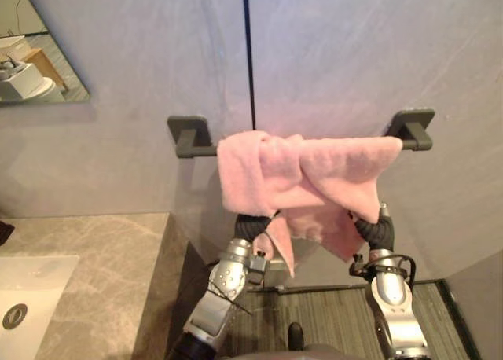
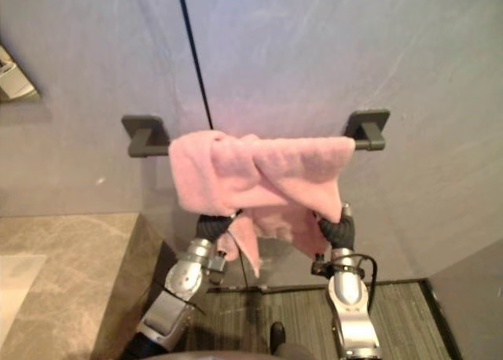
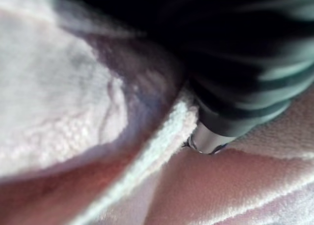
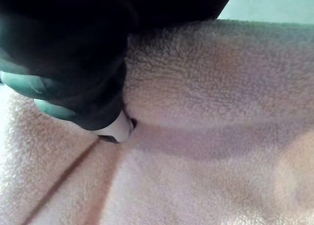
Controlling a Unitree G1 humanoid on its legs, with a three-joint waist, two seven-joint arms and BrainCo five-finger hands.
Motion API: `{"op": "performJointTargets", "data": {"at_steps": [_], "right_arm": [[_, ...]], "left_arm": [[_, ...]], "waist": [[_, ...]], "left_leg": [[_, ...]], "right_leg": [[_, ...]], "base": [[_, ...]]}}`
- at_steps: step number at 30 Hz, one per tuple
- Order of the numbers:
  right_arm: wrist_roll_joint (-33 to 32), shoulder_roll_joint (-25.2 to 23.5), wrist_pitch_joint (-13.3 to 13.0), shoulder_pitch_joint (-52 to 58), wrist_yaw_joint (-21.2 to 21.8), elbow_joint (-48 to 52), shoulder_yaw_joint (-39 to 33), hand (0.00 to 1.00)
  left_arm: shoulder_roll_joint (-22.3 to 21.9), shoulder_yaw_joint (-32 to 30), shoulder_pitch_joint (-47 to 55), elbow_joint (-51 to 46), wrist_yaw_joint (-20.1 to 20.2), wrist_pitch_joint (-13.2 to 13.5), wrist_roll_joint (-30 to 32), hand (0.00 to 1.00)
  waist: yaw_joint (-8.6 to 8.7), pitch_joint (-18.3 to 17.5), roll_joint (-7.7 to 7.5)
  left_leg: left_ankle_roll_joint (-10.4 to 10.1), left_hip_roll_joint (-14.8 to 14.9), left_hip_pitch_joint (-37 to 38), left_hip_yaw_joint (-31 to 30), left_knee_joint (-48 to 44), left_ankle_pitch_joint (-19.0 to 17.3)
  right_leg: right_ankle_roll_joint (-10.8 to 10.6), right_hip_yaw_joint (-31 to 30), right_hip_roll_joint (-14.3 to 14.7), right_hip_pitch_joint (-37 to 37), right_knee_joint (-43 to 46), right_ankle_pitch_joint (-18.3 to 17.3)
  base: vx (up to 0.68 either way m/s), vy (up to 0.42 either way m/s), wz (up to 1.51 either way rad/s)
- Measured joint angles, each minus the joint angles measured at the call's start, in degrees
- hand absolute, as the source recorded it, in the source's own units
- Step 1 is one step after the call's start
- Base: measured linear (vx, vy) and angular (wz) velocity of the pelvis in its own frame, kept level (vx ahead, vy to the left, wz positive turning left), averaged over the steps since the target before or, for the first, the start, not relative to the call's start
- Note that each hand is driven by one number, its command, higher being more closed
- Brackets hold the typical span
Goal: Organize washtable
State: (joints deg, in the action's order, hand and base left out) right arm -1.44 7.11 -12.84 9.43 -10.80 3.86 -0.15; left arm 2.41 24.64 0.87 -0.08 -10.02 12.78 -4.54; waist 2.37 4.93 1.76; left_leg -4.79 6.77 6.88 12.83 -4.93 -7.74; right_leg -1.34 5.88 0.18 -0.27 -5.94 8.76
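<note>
A pink towel (image 1: 306, 175) hangs bunched and uneven over a dark towel bar (image 1: 191, 134) fixed to the grey wall, and one corner trails down in the middle. My left hand (image 1: 253, 226) reaches up under the towel's lower left edge, where the cloth covers all but its dark ribbed cover. My right hand (image 1: 376, 230) is tucked under the towel's lower right edge in the same way. In the left wrist view the towel (image 3: 73, 112) lies folded against the hand's cover (image 3: 245, 77). In the right wrist view the towel (image 4: 206, 112) presses against the cover (image 4: 73, 63).
A marble washtable counter (image 1: 102, 266) with a white sink (image 1: 23, 297) stands at the lower left. A mirror (image 1: 35, 53) hangs at the upper left. The bar's right bracket (image 1: 414, 128) is bare. Striped flooring (image 1: 314, 321) runs below the towel.
</note>
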Motion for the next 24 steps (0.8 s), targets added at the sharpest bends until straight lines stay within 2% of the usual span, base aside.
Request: {"op": "performJointTargets", "data": {"at_steps": [3, 4, 5, 14, 24], "right_arm": [[0.0, 0.0, 0.0, 0.0, -0.3, -0.1, 0.0, 1.00], [0.0, 0.0, 0.0, 0.0, -0.3, -0.1, 0.0, 0.00], [0.0, 0.0, 0.0, 0.0, -0.3, -0.2, 0.0, 0.00], [0.5, -0.2, 0.3, 0.0, -0.8, -1.4, -0.7, 0.00], [2.6, -2.7, 0.5, 3.0, -1.2, -1.6, -1.0, 0.00]], "left_arm": [[0.0, 0.0, 0.0, 0.0, 0.0, 0.0, 0.0, 1.00], [0.0, 0.0, 0.0, 0.0, 0.0, 0.0, 0.0, 1.00], [0.0, 0.0, 0.0, 0.0, 0.0, 0.0, -0.1, 0.00], [0.0, -0.5, 0.0, 0.0, -0.1, 0.0, -0.7, 0.00], [-0.1, -1.7, 1.8, 1.2, 0.0, 0.0, -2.2, 0.00]], "waist": [[0.01, 0.0, -0.02], [0.01, 0.0, -0.03], [0.01, 0.0, -0.04], [0.02, 0.1, -0.11], [-0.06, 0.3, -0.48]], "left_leg": [[0.0, 0.0, 0.0, 0.0, 0.0, 0.0], [0.0, 0.0, 0.0, 0.0, 0.0, 0.0], [0.0, 0.0, 0.0, 0.0, 0.0, 0.0], [0.0, 0.0, 0.0, 0.0, 0.0, 0.0], [0.0, 0.0, 0.0, 0.0, 0.1, 0.0]], "right_leg": [[0.0, 0.0, 0.0, -0.1, 0.0, 0.0], [0.0, 0.0, 0.0, -0.1, 0.0, 0.0], [0.0, -0.1, 0.0, -0.1, 0.0, 0.0], [0.0, 0.0, 0.0, -0.2, 0.0, 0.0], [0.0, 0.0, 0.0, -0.4, 0.0, 0.0]], "base": [[0.00, 0.000, 0.00], [0.00, 0.000, 0.00], [-0.01, 0.031, 0.00], [0.00, 0.003, 0.00], [0.00, 0.000, 0.00]]}}
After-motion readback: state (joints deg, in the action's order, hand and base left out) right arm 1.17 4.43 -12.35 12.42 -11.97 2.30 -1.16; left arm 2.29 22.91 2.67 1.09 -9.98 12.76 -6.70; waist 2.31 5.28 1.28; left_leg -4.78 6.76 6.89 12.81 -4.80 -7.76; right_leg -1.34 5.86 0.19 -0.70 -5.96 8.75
